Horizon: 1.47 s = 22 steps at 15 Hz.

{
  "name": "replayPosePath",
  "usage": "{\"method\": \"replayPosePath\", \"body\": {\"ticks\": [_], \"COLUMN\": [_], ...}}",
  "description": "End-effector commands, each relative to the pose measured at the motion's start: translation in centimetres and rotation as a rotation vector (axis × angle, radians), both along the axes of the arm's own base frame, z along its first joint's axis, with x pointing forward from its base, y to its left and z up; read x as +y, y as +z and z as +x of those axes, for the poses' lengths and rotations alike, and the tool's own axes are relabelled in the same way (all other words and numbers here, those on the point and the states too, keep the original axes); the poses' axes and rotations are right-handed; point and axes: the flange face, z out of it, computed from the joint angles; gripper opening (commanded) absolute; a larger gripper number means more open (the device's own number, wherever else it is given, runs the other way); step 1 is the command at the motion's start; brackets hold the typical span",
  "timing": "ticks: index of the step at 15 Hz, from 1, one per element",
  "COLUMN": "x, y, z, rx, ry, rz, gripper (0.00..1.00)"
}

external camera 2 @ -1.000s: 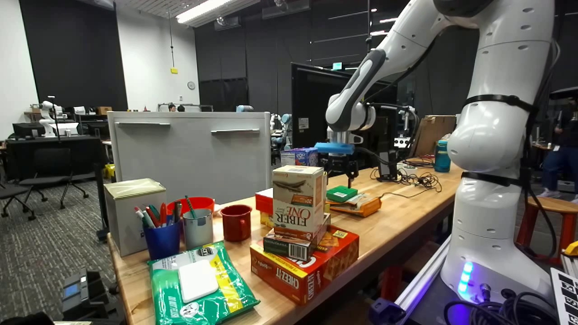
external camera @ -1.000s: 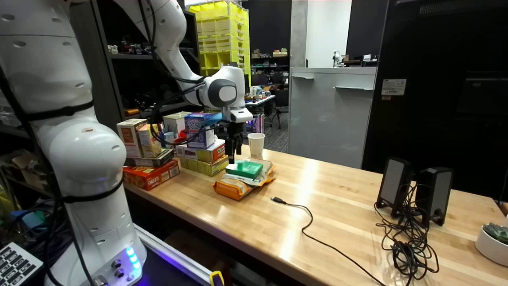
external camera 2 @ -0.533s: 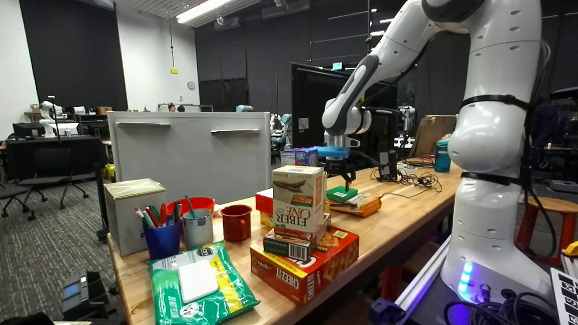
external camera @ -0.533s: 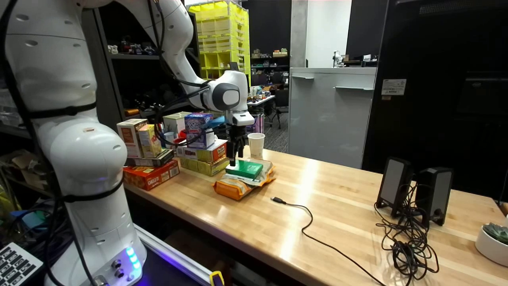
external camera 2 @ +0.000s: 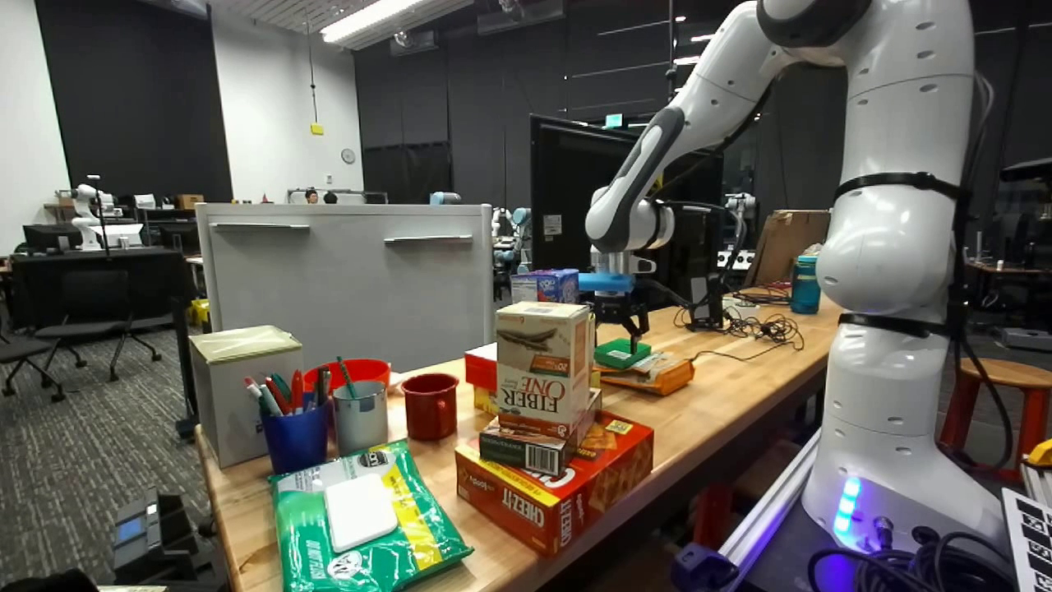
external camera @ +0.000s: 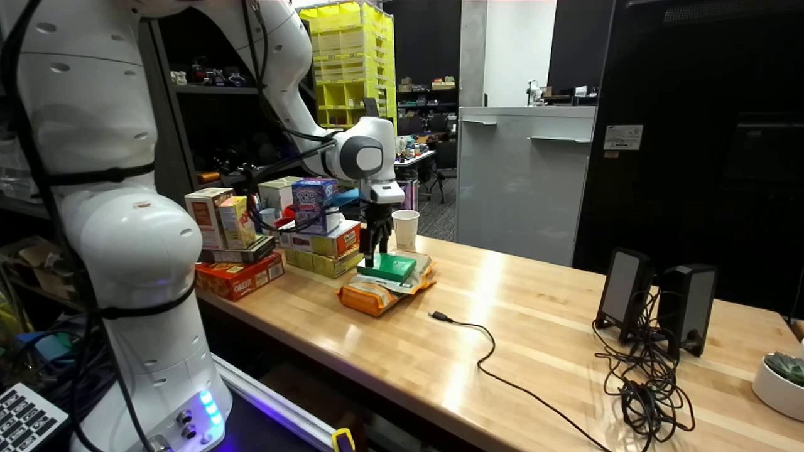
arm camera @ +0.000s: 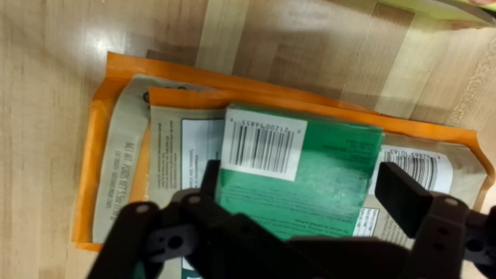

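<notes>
A flat green box (arm camera: 333, 155) with a white barcode label lies on an orange and beige packet (arm camera: 120, 193) on the wooden table. My gripper (arm camera: 306, 188) stands open over the box in the wrist view. One finger (arm camera: 211, 174) is close along the box's left edge, and I cannot tell whether it touches. The opposite finger (arm camera: 403, 197) is apart from the right edge, above the packet. Both exterior views show the gripper (external camera: 376, 252) pointing down at the green box (external camera: 392, 269), its tips at about the box's height. Nothing is held.
Stacked food boxes (external camera: 323, 242) stand close beside the packet, with a purple box (external camera: 314, 204) on top. A paper cup (external camera: 406, 227) is behind it. Further along the table are a black cable (external camera: 502, 380) and speakers (external camera: 628, 292). A red mug (external camera 2: 430, 407) stands nearer the table's end.
The arm has come down and shifted slightly to the right in an exterior view, bringing the fingertips lower around the green box. The jaws have stayed open; box and packet have not moved.
</notes>
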Motion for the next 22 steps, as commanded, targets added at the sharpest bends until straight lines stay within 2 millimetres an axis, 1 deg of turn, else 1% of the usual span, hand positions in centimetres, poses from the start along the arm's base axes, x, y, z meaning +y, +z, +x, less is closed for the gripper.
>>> {"method": "replayPosePath", "body": {"ticks": [1, 6, 10, 11, 12, 14, 18, 22], "x": [-0.2, -0.7, -0.7, -0.7, -0.7, -0.6, -0.5, -0.6], "y": [0.0, -0.1, -0.7, -0.8, -0.9, -1.0, -0.4, 0.6], "z": [-0.5, -1.3, -1.8, -1.9, -2.0, -2.2, -2.5, -3.1], "rx": [0.021, 0.042, 0.06, 0.062, 0.065, 0.065, 0.055, 0.033], "ry": [-0.036, -0.054, -0.055, -0.056, -0.056, -0.055, -0.046, -0.043], "rz": [0.007, 0.011, 0.021, 0.021, 0.022, 0.024, 0.02, 0.014], "gripper": [1.0, 1.0, 1.0, 0.75, 0.73, 0.63, 0.63, 0.63]}}
